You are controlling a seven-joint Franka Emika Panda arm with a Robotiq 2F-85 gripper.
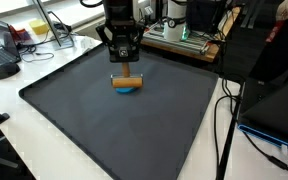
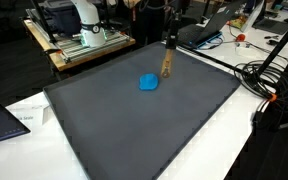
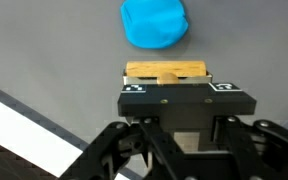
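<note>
Wrist view — fingers point(image 3: 134, 94) clamped on the wooden roller point(image 3: 166, 71) — long axis lying crosswise.

Dark grey mat point(image 1: 134, 130) spread over a white table point(image 1: 9, 95); a blue lump point(image 2: 148, 83) lies directly on the mat.

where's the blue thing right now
In the wrist view the blue lump lies on the dark mat, just beyond the wooden roller clamped in the gripper.
</note>
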